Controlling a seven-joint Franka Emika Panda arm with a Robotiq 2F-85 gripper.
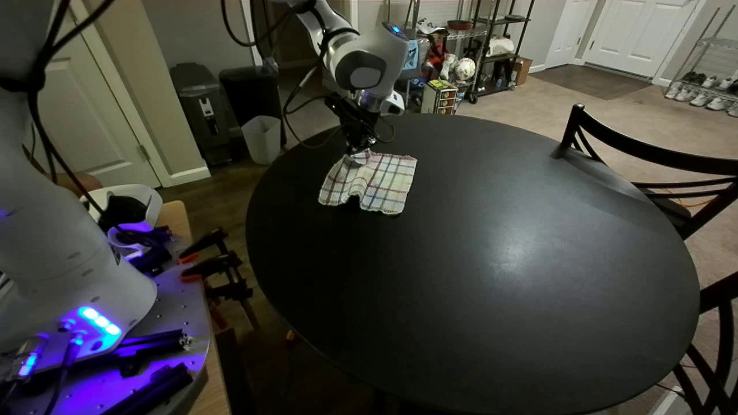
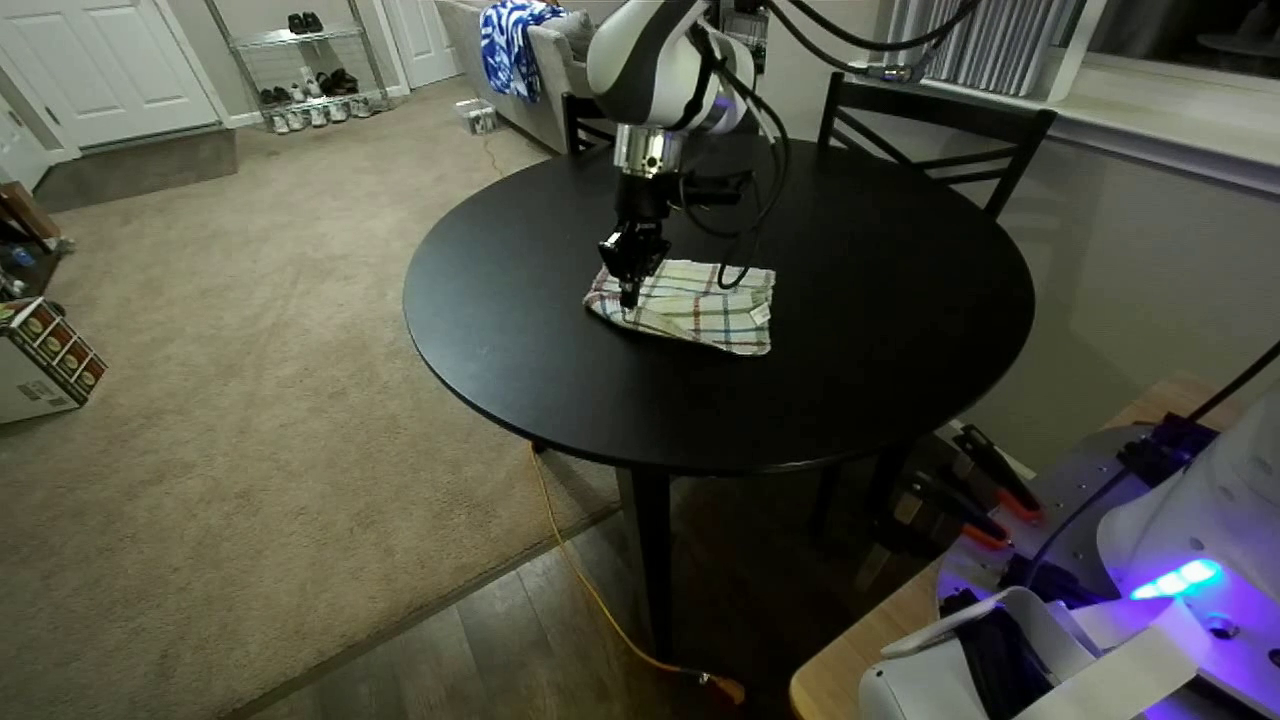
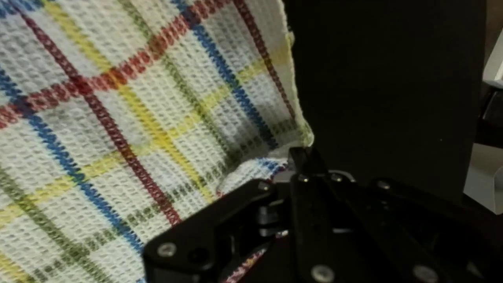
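- Plaid dish towel [image 1: 386,181]: on round black table [image 1: 490,276], mostly spread, one edge bunched.
- Gripper [image 3: 303,155]: fingers fully together, apparently pinching that edge.
- Status, judged: grip made; release not yet done.

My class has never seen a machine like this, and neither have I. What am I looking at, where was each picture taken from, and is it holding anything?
The machine is a robot arm, a jointed limb that ends in a gripper, its mechanical pinching hand. Two pictures come from cameras standing apart from the arm, looking down at the scene. The close-up comes from a camera on the arm's wrist, so the gripper looms large and dark at the bottom.

On the round black table lies a checked cloth with red, blue, yellow and green stripes. The gripper is shut at the cloth's edge and seems to pinch a fold there, though the exact grip is hard to see.
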